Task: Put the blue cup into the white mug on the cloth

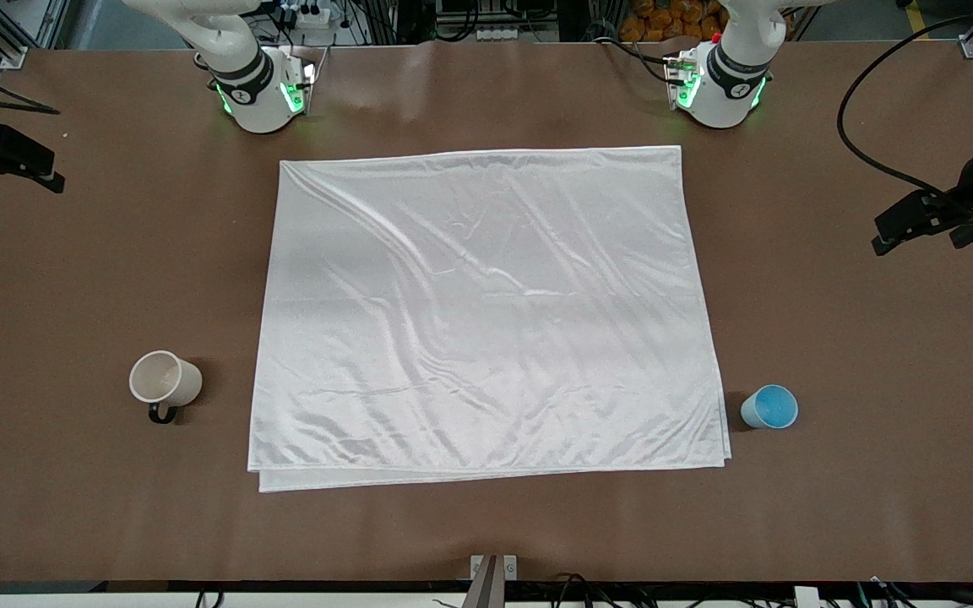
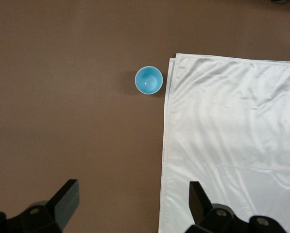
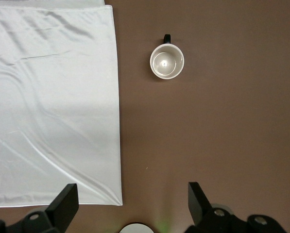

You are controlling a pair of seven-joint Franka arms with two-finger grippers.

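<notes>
Left hand [image 2: 130,206] & right hand [image 3: 130,206] both hang wide and empty over the surface [image 1: 73,507], so w/ blue cup [image 1: 769,407] and white mug [image 1: 165,380] both off the cloth [image 1: 486,312], at its near corners, we risk tipping either cup or dragging wrinkles.

The cloth [image 1: 486,312] is shiny, wrinkled satin-like fabric on a matt brown table [image 1: 875,507]; the white mug [image 1: 165,382] looks glazed ceramic.
</notes>
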